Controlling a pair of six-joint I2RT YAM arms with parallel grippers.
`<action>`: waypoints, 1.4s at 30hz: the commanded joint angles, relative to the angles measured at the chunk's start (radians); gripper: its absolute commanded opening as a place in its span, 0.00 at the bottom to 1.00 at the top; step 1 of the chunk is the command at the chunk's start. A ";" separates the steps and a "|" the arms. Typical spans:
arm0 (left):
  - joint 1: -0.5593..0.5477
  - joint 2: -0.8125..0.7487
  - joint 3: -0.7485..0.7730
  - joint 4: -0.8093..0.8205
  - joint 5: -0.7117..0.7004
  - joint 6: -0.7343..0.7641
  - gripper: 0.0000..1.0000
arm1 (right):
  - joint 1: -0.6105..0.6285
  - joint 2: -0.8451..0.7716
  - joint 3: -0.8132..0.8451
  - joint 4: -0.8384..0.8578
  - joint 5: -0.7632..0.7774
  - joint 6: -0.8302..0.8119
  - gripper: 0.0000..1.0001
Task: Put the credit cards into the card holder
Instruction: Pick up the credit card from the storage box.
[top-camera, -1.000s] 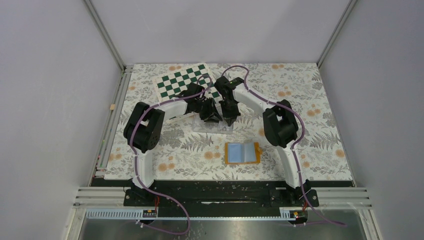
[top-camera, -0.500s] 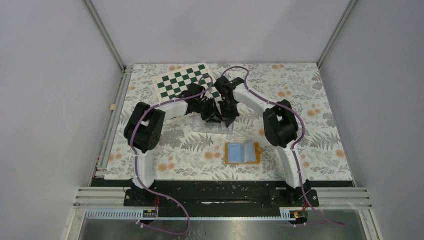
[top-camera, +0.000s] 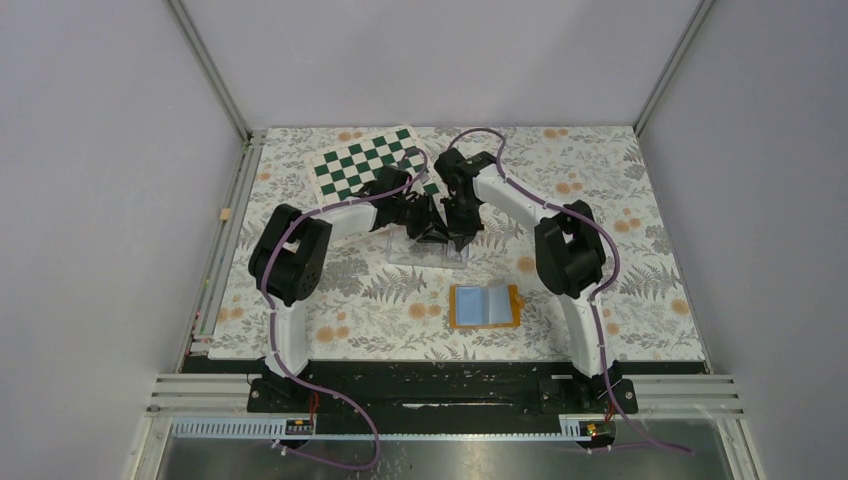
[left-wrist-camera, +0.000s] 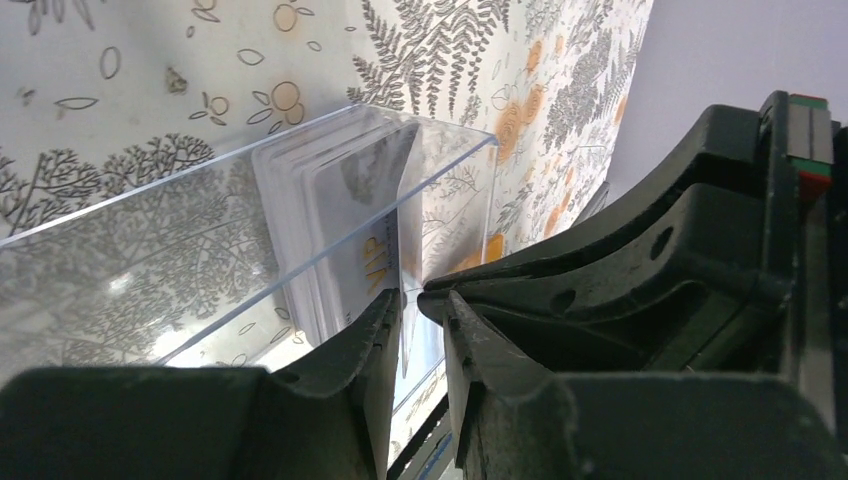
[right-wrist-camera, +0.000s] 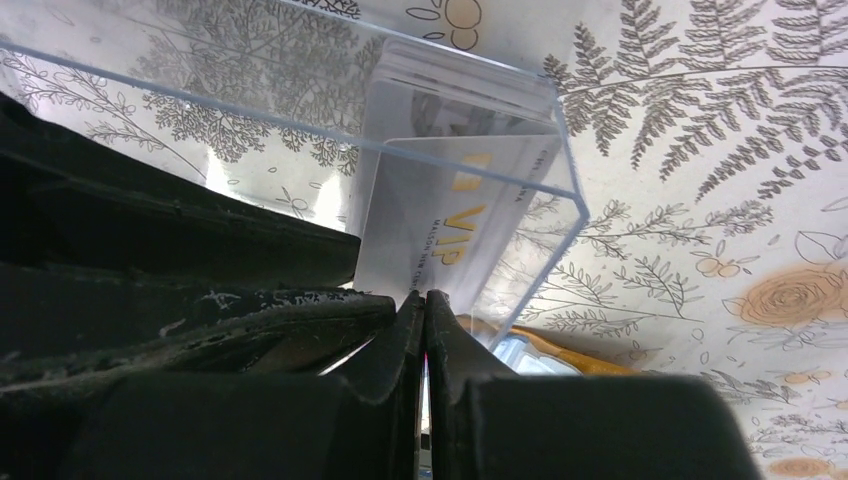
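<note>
The card holder (top-camera: 485, 305) lies open on the table, orange with a light blue inside; its orange edge (right-wrist-camera: 575, 352) also shows past the right fingers. A stack of credit cards (left-wrist-camera: 315, 200) stands inside a clear plastic box (top-camera: 428, 254). My right gripper (right-wrist-camera: 424, 298) is shut on one tilted white credit card marked VIP (right-wrist-camera: 450, 235), lifted partly off the stack (right-wrist-camera: 455, 95). My left gripper (left-wrist-camera: 420, 296) is at the same box; its jaws stand a narrow gap apart, and that card's edge (left-wrist-camera: 406, 235) runs between them, against one finger. From above, both grippers (top-camera: 430, 232) (top-camera: 461, 238) meet over the box.
A green and white chessboard (top-camera: 360, 165) lies at the back left, just behind the arms. The clear box's walls (right-wrist-camera: 300, 130) surround the cards on all sides. The floral table cover (top-camera: 640, 230) stretches to grey side walls.
The left jaws have narrowed a little. Both grippers stay at the box, and the right arm's elbow has shifted slightly to the right.
</note>
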 joint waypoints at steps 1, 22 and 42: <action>-0.026 0.007 0.013 0.109 0.069 -0.036 0.23 | 0.008 -0.093 0.007 0.010 -0.027 0.015 0.06; -0.052 -0.128 0.050 -0.088 -0.156 0.091 0.00 | -0.018 -0.410 -0.084 0.013 0.020 -0.082 0.62; -0.055 -0.775 -0.555 0.570 0.110 -0.363 0.00 | -0.214 -0.965 -0.779 0.763 -0.813 0.298 0.95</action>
